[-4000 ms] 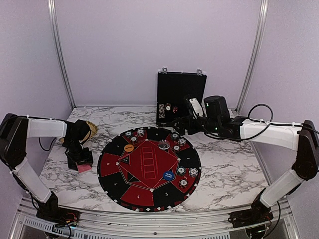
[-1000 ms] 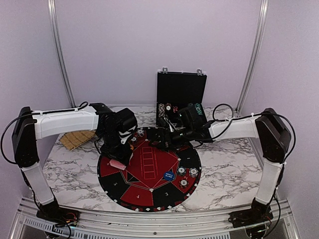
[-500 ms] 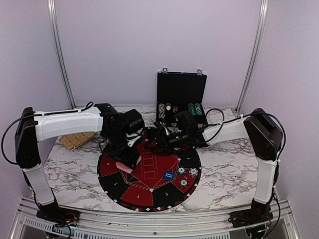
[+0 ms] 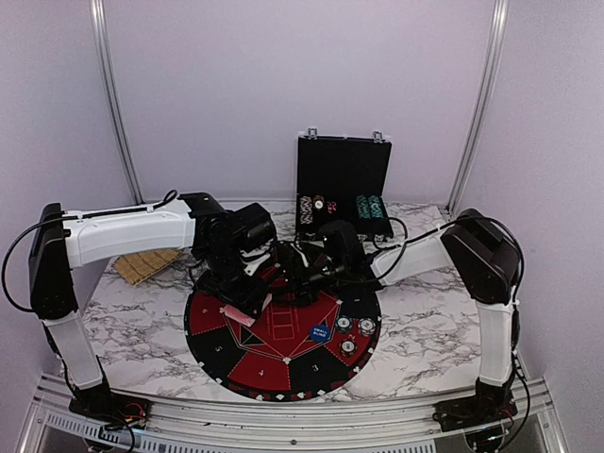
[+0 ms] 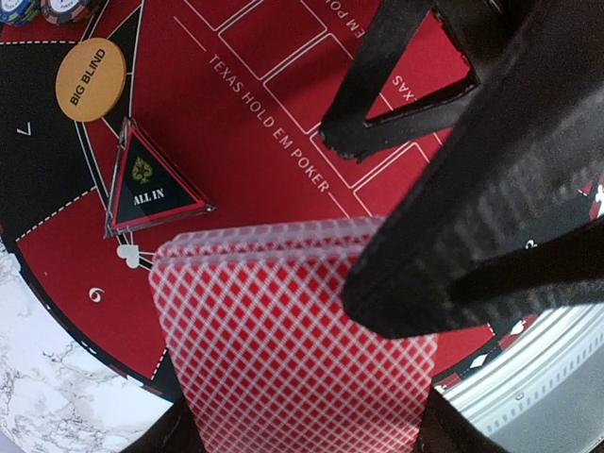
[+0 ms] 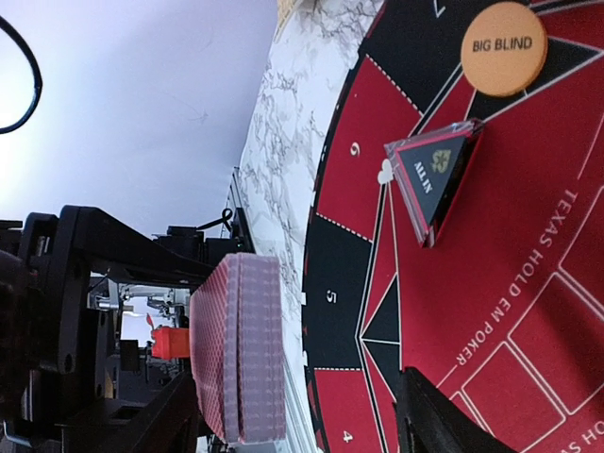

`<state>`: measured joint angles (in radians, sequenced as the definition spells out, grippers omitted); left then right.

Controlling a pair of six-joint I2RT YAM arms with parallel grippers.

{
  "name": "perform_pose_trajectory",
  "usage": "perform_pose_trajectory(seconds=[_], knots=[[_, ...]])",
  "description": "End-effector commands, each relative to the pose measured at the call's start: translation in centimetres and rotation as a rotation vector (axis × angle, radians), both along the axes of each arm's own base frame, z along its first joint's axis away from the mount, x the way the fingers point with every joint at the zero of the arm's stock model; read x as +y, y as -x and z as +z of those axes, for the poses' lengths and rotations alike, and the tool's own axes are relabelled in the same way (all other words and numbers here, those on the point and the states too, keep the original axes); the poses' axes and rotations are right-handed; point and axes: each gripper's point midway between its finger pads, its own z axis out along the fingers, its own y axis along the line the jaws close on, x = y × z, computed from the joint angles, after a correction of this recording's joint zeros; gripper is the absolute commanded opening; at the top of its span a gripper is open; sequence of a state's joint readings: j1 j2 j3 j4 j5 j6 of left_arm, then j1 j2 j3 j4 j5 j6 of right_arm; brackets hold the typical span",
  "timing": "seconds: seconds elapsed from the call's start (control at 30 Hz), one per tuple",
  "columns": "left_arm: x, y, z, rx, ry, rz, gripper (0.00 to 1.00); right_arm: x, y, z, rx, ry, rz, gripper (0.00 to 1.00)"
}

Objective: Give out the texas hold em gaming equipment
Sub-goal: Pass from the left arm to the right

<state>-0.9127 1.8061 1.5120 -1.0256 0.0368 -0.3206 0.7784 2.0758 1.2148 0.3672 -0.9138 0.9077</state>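
A deck of red-backed playing cards (image 5: pixel 283 349) is gripped by its side edges in my left gripper (image 5: pixel 302 427), low over the round mat (image 4: pixel 257 370). From above, the deck (image 4: pixel 242 320) shows pink under the left gripper (image 4: pixel 241 304). My right gripper (image 4: pixel 281 276) reaches in from the right, jaws open. Its black fingers (image 5: pixel 453 217) hang over the deck's far corner. In the right wrist view the deck (image 6: pixel 241 349) stands edge-on between the spread jaws of the right gripper (image 6: pixel 302 420), close to one finger. An orange BIG BLIND disc (image 5: pixel 91 78) and a triangular ALL IN marker (image 5: pixel 146 184) lie on the mat.
The black case (image 4: pixel 342 175) stands open at the back with racks of chips (image 4: pixel 370 205) at its foot. Small chip stacks (image 4: pixel 357 327) and a blue marker (image 4: pixel 320 332) lie on the mat's right side. A tan woven pad (image 4: pixel 146 264) lies at the left.
The right arm has pushed further left across the mat until its open jaws meet the deck. The left gripper has carried the deck slightly right and nearer.
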Motion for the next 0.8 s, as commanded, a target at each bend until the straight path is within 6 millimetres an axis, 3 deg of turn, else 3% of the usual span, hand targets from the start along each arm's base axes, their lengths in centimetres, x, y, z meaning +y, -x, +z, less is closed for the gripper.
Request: perform_pose_trajectory(seconds=[0.0,0.23,0.47,0.57,0.77], knots=[[-0.4,0.2,0.7,0.0,0.004,-0.023,0.44,1.3,0.2,1.5,0.002,-0.061,0.03,0.69],[-0.4,0.1,0.7,0.0,0.006,-0.026,0.44,2.4,1.5,1.9,0.038,-0.096,0.072,0.69],[-0.5,0.0,0.9,-0.003,0.008,-0.028,0.44,2.9,2.0,2.0,0.087,-0.128,0.084,0.62],[-0.4,0.1,0.9,-0.004,0.008,-0.026,0.44,2.9,2.0,1.9,0.106,-0.138,0.081,0.54],[-0.2,0.2,0.7,-0.004,0.002,-0.023,0.45,2.7,2.2,2.4,0.144,-0.177,0.075,0.29]])
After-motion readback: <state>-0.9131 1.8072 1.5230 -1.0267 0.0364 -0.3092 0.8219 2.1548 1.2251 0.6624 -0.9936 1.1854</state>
